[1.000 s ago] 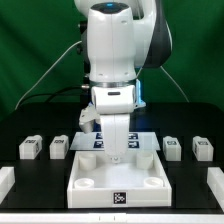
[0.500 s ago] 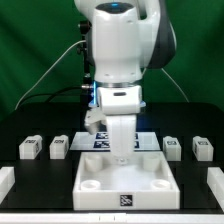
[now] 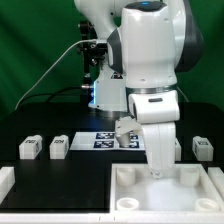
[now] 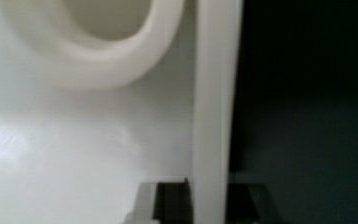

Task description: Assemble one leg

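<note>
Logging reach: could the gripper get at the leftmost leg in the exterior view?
Probably yes: that leg lies uncovered on the table, but the gripper sits low at the white panel and would need to lift clear first.

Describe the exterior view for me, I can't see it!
A big white robot arm grips a white panel by its edge with its gripper, on a black table. Small white legs lie behind at the exterior view's left, two at its right.

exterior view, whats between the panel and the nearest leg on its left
Only bare black table lies between the panel and the leg; the exterior view shows it.
</note>
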Controlling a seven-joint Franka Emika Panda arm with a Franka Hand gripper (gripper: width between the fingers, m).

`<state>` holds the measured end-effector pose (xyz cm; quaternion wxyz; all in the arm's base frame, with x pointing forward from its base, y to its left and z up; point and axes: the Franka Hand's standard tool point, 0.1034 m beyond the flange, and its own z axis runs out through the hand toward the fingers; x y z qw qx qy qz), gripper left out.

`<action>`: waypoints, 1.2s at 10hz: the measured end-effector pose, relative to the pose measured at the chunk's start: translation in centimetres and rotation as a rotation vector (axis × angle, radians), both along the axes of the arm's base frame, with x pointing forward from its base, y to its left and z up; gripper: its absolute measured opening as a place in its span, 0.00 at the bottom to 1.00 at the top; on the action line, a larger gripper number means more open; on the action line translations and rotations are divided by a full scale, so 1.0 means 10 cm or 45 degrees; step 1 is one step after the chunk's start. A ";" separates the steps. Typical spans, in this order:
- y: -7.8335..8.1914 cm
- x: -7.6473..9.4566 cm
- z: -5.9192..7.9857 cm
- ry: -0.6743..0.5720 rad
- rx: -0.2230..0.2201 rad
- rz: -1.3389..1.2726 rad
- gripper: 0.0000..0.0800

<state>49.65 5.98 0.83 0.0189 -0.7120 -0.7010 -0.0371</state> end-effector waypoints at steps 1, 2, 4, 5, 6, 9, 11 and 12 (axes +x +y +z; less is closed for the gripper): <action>0.06 0.00 0.00 0.043 -0.004 -0.004 0.07; 0.07 0.00 0.01 0.090 -0.015 -0.011 0.07; 0.07 0.00 0.00 0.084 -0.013 -0.004 0.07; 0.07 0.00 0.00 0.084 -0.013 -0.005 0.07; 0.07 0.00 0.00 0.085 -0.013 -0.006 0.19; 0.06 0.00 -0.01 0.086 -0.013 -0.007 0.64; 0.06 0.00 -0.01 0.086 -0.013 -0.008 0.76; 0.06 0.00 -0.01 0.086 -0.013 -0.008 0.80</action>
